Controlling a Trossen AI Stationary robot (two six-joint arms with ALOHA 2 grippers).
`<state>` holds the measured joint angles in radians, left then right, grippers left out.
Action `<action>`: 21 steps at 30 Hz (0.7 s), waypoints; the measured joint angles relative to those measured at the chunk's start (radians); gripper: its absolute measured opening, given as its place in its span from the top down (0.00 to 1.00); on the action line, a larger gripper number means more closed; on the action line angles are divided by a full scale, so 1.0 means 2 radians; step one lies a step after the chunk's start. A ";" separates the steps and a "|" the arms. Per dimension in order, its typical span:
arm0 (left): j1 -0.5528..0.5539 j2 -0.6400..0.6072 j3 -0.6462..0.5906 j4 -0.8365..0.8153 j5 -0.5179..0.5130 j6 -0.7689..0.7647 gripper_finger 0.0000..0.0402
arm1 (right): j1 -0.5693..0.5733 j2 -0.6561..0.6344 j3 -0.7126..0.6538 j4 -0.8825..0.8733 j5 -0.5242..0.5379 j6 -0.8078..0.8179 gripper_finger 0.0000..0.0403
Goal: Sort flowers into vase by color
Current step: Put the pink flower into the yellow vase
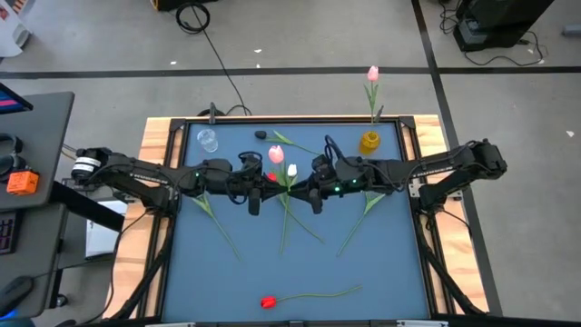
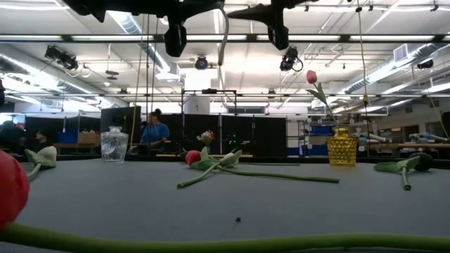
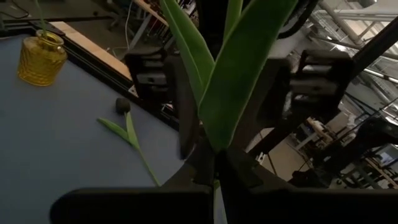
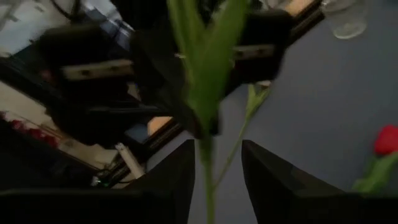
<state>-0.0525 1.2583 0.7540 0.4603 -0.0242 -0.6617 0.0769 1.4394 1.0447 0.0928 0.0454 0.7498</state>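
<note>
A pink tulip (image 1: 291, 170) hangs in the air over the middle of the tabletop (image 1: 300, 263), its green stem (image 3: 214, 205) and leaves (image 3: 239, 68) running between my two grippers. My left gripper (image 3: 217, 171) is clamped tight on that stem, fingers closed right against it. My right gripper (image 4: 214, 168) faces it from the other side; its two fingers (image 4: 177, 180) stand partly apart with the stem passing between them, and I cannot tell whether they touch it.

A white tulip shows just beside the pink one. On the blue surface lie more flowers: a red one (image 1: 269, 302) near the front edge and a dark one (image 1: 261, 135) near the back edge.

Toward the back right corner stands the yellow vase (image 1: 369, 142) with a pink tulip (image 1: 372, 74) upright in it. The clear glass vase (image 1: 208, 140) sits toward the back left corner.
</note>
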 joint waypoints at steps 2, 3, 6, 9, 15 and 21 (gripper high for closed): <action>0.000 0.000 0.000 -0.001 -0.002 0.000 0.97 | 0.001 0.010 0.000 0.006 0.005 0.000 0.65; 0.000 0.000 0.000 -0.003 -0.002 0.000 0.97 | 0.001 0.014 0.000 0.006 0.004 0.001 0.66; 0.001 0.000 0.000 -0.003 -0.004 0.000 0.97 | 0.001 0.027 0.000 0.012 0.000 0.004 0.66; 0.002 0.000 0.000 -0.007 -0.004 -0.001 0.97 | 0.001 0.035 0.000 0.028 0.003 0.010 0.67; 0.001 0.000 0.000 -0.025 -0.005 -0.005 0.97 | 0.001 0.041 0.000 0.038 0.009 0.018 0.83; -0.001 -0.001 0.001 -0.056 -0.017 -0.018 0.90 | 0.001 0.042 0.007 0.023 0.007 0.001 0.97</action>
<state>-0.0536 1.2556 0.7566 0.3484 -0.0591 -0.6975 0.0784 1.5238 1.0591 0.1397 0.0591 0.7515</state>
